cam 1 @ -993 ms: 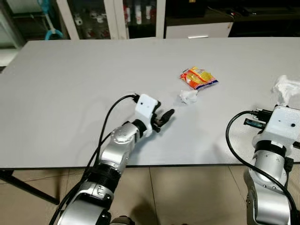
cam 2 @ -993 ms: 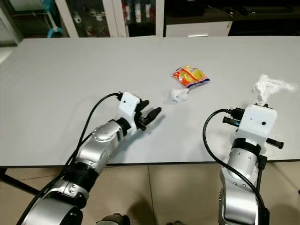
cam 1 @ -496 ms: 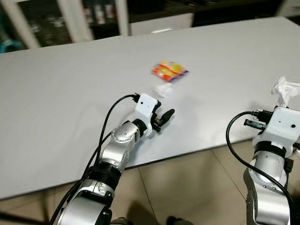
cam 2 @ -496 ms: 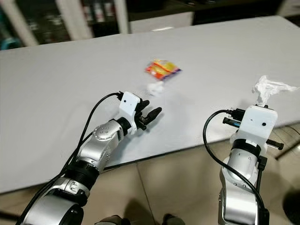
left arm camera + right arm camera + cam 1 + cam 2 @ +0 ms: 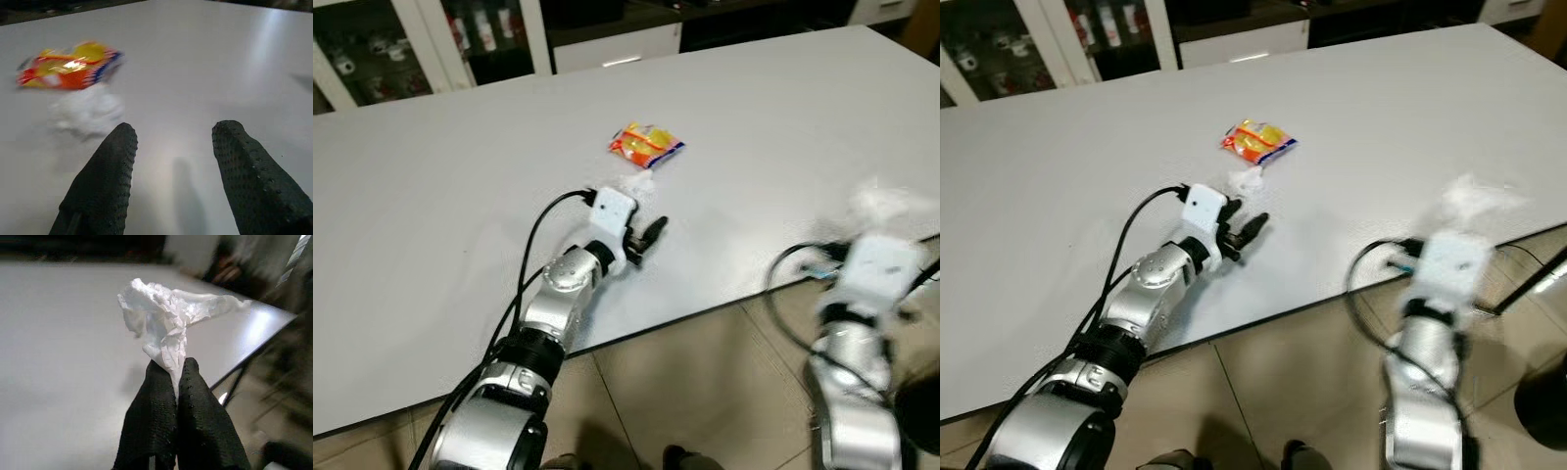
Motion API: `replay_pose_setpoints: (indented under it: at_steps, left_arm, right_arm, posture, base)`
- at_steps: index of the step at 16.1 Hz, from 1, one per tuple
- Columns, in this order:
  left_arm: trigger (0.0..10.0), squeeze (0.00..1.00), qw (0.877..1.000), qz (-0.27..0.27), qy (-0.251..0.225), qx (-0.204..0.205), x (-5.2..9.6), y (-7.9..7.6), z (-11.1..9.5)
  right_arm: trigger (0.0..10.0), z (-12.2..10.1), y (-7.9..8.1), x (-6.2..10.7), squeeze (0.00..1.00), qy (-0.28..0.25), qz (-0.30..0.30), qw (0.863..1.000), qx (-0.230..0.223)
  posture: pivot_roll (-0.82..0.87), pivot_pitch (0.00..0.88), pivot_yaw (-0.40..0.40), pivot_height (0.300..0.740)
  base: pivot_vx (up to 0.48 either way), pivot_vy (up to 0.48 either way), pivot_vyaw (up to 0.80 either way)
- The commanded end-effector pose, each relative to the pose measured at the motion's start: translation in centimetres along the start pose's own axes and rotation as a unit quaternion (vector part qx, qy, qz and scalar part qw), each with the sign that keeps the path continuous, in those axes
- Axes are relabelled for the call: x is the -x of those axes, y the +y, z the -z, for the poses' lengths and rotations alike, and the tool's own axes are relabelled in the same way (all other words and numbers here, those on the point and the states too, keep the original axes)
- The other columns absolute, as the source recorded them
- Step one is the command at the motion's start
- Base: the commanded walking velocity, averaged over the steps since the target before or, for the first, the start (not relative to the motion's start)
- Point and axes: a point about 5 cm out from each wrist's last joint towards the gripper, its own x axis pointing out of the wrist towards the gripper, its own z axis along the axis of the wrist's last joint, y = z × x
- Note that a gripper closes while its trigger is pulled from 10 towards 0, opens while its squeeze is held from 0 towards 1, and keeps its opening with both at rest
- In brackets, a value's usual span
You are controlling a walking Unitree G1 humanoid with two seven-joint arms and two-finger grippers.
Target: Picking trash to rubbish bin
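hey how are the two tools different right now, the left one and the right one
The left tool is open and holds nothing; the right tool is shut on a crumpled white tissue. The left hovers low over the table near the snack wrapper; the right is raised near the table's edge. Both have black dotted fingers.

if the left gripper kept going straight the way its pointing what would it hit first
Probably nothing soon. The open left gripper points across bare table. The white tissue wad and orange snack wrapper lie off to one side of that line. Depth is hard to judge, so a close pass by the wad is possible.
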Motion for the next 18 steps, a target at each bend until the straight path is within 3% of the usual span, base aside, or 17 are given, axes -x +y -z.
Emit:
replay_pose_setpoints:
  at_steps: [1, 3, 8, 13, 18]
  left_arm:
    - [10.0, 0.00, 1.000, -0.012, -0.005, -0.010, -0.2, 0.4, -0.5]
    - [10.0, 0.00, 0.999, -0.029, -0.001, -0.019, -0.3, 1.3, -0.7]
    - [10.0, 0.00, 0.999, -0.030, 0.001, -0.031, -0.8, 2.0, -1.3]
    - [10.0, 0.00, 0.999, 0.012, -0.010, -0.027, -1.7, 1.2, -2.3]
    - [10.0, 0.00, 0.999, 0.026, -0.020, -0.014, -2.2, 0.6, -2.7]
  right_arm:
    - [10.0, 1.0, 0.4, 0.4, 0.00, 0.030, -0.015, 0.999, -0.007]
    - [10.0, 1.9, 1.2, 1.6, 0.00, 0.058, -0.042, 0.997, -0.026]
    - [10.0, 2.0, 1.5, 3.5, 0.00, 0.074, -0.054, 0.995, -0.033]
    - [10.0, 2.0, 1.2, 5.1, 0.00, 0.078, -0.051, 0.995, -0.032]
    - [10.0, 1.6, 1.1, 5.2, 0.00, 0.069, -0.054, 0.996, -0.020]
  posture:
    - [0.11, 0.148, 0.037, 0.740]
    - [0.09, 0.182, 0.051, 0.740]
    - [0.05, 0.235, 0.085, 0.740]
    - [0.00, 0.256, 0.120, 0.740]
    - [-0.01, 0.249, 0.123, 0.740]
  base:
    - [0.000, 0.000, 0.00]
    - [0.000, 0.000, 0.00]
    - [0.000, 0.000, 0.00]
    - [0.000, 0.000, 0.00]
    - [0.272, 0.000, 0.00]
